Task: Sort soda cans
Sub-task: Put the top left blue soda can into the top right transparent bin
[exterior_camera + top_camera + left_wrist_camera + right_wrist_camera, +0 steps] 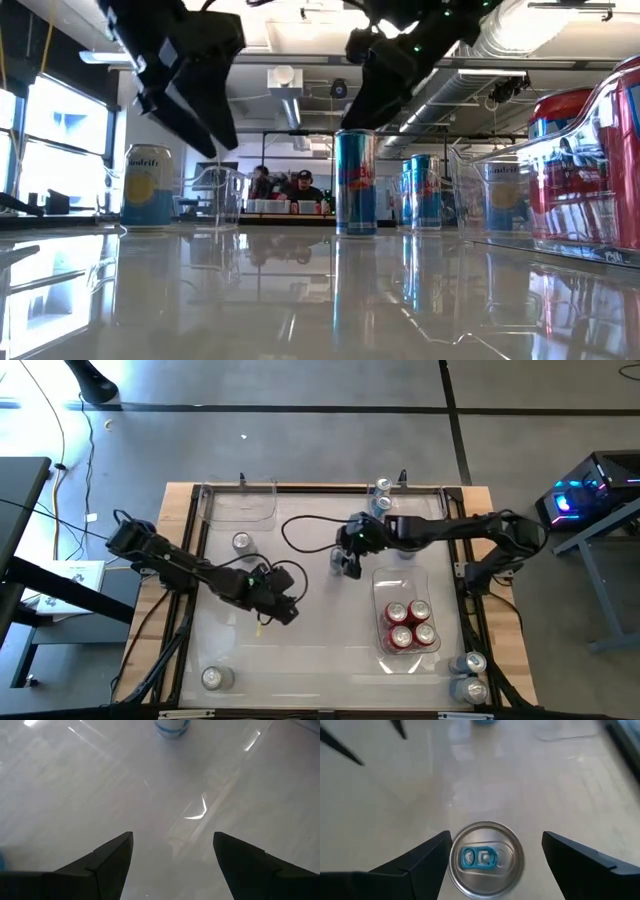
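The right gripper hangs right over a blue can standing mid-table, fingers spread wide on either side of its silver top and not touching it. The left gripper hovers over bare table nearby, fingers apart and holding nothing. Four red cans stand packed together in a clear bin on the right side; other cans stand around the table's edges.

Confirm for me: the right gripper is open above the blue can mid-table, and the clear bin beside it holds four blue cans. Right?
Not quite. The four cans in the clear bin are red, not blue; the high view shows that. The rest holds: the right gripper is open, its fingers either side of the blue can mid-table, not touching it.
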### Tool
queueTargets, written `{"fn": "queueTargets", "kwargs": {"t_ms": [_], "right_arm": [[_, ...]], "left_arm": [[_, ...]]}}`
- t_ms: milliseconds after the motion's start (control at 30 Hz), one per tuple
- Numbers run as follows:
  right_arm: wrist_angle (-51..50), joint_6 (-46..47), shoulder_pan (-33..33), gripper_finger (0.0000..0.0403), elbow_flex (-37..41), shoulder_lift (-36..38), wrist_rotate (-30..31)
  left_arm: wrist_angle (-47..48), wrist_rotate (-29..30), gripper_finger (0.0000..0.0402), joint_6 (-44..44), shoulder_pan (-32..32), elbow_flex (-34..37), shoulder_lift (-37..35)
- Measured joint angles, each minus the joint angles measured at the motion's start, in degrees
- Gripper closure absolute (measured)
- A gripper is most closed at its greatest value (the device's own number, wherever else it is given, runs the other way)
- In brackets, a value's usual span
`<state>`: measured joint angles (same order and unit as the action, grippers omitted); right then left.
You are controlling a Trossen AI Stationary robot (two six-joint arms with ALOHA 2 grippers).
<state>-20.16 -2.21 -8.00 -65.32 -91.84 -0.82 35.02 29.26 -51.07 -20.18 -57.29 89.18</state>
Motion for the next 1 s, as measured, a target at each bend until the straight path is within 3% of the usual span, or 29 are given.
{"fn": "queueTargets", "kwargs": {"t_ms": [367,600,733,1000], "right_arm": [[-2.05,-0.81,0.61,0.0099,-1.4,-2.77,-0.25],[-2.2,1.17,0.56,0.0178,-1.4,-2.72,-0.09],[-3.33,4.11,0.59,0.0184,-1.41,-1.5,0.32],[-16.2,10.27,-2.44,0.0184,-9.31,8.37,12.05]], "left_arm": [[-1.37,1.33,0.0133,-2.23,-1.78,1.39,0.03],[-1.99,2.41,0.0133,-1.9,-1.76,1.39,0.03],[-1.96,3.32,0.0133,-2.25,-1.76,1.39,0.03],[-2.01,4.56,0.0133,-2.36,-1.76,1.39,0.03]]}}
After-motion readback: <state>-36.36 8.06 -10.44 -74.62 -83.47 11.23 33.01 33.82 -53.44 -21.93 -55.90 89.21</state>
